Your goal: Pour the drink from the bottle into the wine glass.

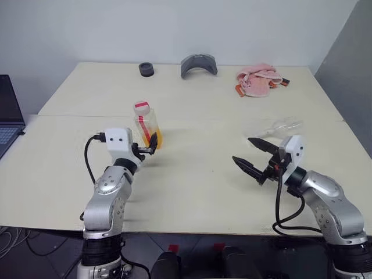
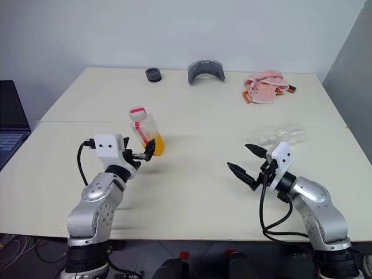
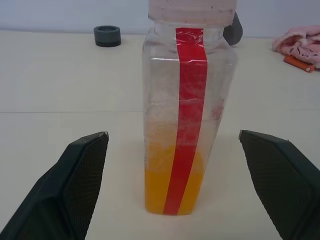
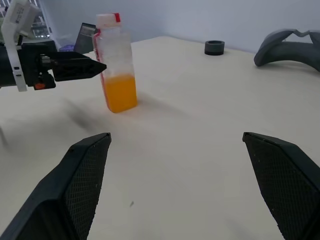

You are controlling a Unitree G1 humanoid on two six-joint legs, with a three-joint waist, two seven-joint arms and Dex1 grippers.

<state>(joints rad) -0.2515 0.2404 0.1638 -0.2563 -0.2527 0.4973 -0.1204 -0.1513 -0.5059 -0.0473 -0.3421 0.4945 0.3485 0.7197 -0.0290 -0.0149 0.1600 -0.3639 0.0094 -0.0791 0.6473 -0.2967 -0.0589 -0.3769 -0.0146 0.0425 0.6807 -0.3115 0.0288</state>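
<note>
I work in what looks like a lab or plain office test room. Ahead of my claws stretch two pale benches pushed together, backed by a bare white wall. A laptop sits open beyond my left claw. Far across the bench lie a grey curved headset-like piece, a dark ring and a pink cloth.

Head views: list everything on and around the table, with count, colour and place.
bottle: 1, clear with red strip, upright, table centre-left
drink: orange, bottom of bottle
glass: 1, clear, lying on its side, right, beyond right end effector
ring: 1, dark grey, far edge
curved piece: 1, grey, far edge
cloth: 1, pink, far right
laptop: 1, dark, left edge
table: 1, beige
left end effector: open, at bottle
right end effector: open, empty
</note>
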